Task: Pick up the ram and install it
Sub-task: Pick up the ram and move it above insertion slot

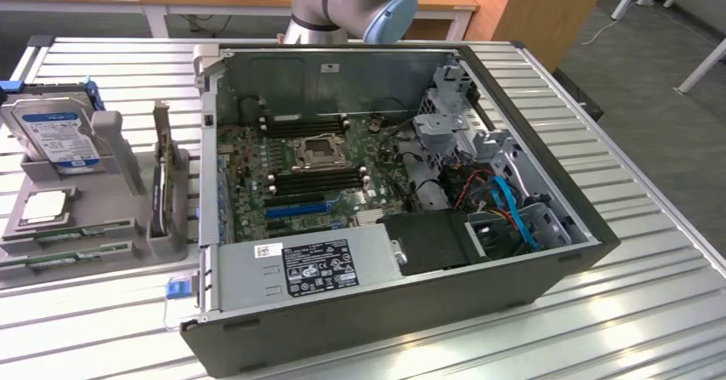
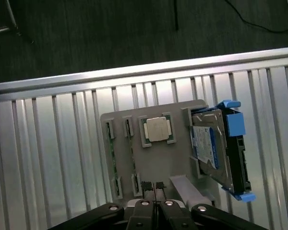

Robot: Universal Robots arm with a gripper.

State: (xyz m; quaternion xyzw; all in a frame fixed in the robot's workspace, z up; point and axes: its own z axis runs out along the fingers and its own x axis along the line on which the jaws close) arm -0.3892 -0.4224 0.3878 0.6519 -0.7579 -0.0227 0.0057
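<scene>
Two ram sticks (image 1: 70, 230) lie edge-up in the slots of a grey holder (image 1: 125, 227) at the exterior view's left; in the wrist view they appear as thin green strips (image 2: 113, 158) on that holder (image 2: 153, 163). My gripper (image 2: 153, 188) hangs well above the holder, near its edge, fingers shut together with nothing between them. The open computer case (image 1: 386, 312) lies on its side on the table. Its motherboard shows black memory slots (image 1: 323, 176) beside the processor socket (image 1: 318, 150).
The holder also carries a silver hard drive with a blue label (image 1: 57, 133) (image 2: 213, 148), a square processor chip (image 1: 46, 206) (image 2: 157, 129) and an upright card (image 1: 165, 172). Everything stands on a slatted metal table (image 1: 635, 193). The arm's base (image 1: 340, 6) rises behind the case.
</scene>
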